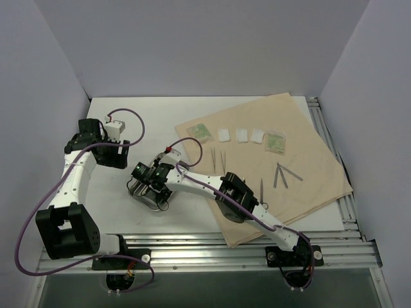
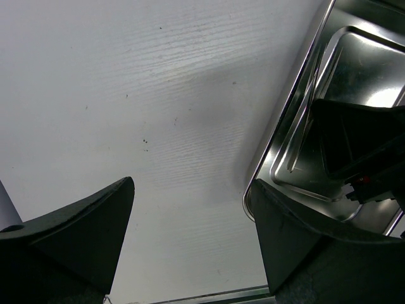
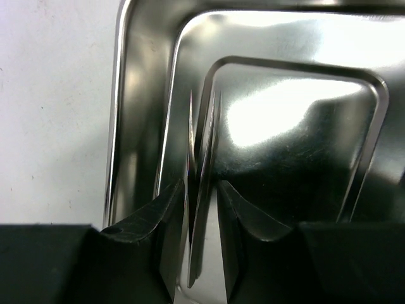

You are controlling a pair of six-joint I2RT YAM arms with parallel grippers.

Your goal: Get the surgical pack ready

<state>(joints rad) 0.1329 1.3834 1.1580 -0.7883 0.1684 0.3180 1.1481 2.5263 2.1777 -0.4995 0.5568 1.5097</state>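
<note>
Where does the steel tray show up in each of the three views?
Top external: steel tray left of centre, mostly hidden under the right gripper.
Left wrist: tray at right edge.
Right wrist: tray fills the frame.
Shared landmark: white table beside its left rim.

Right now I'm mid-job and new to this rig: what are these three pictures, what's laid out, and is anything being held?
The overhead view shows two white robot arms bolted at the near table edge. The other two are cameras on each wrist.

On the large tan cloth sheet lie two green packets, three white gauze squares and several thin metal instruments. The shiny rectangular steel tray sits on the bare white table, left of the cloth.

The right hand is down in the tray, its fingers close around slim metal tweezers. They don't grip them; whether they are still closing or have just let go, I can't tell.

The left hand is open and empty beside the tray's edge.
</note>
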